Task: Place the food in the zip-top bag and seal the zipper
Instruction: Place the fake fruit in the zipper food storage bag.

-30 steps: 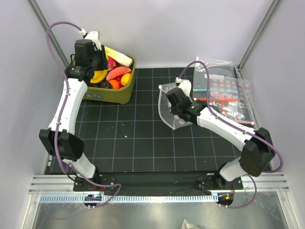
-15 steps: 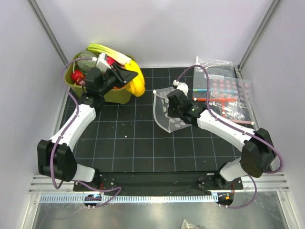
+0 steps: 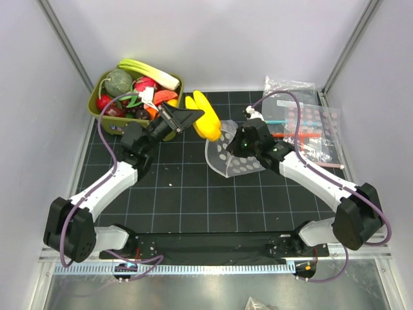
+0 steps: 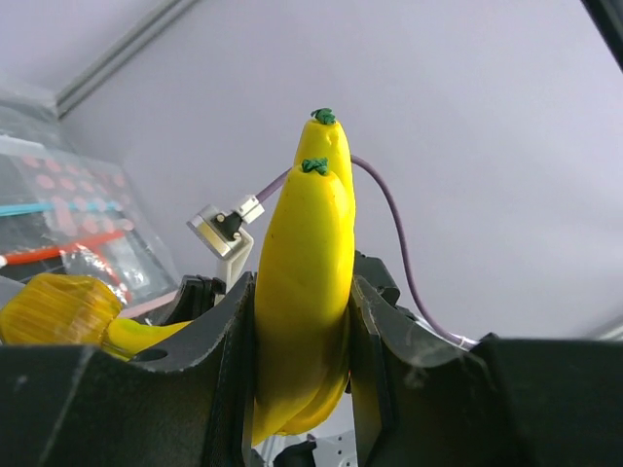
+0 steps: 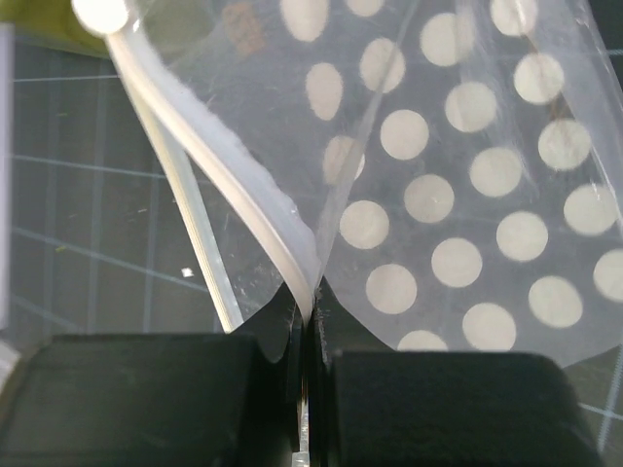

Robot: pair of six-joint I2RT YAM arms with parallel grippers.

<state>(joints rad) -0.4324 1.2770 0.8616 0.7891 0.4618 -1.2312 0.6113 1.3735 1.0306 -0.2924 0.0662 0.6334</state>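
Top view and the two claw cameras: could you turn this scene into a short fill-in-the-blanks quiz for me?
1. The left claw is shut on a yellow ____.
2. The right claw pinches the edge of a clear bag printed with cream ____.
3. Other toy food lies in a ____ bin at the back left of the table.

Missing words: banana; dots; green.

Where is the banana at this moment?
In the top view the banana is clamped in the left gripper near the middle rear of the mat, between the green bin and the cream-dotted bag pinched by the right gripper.
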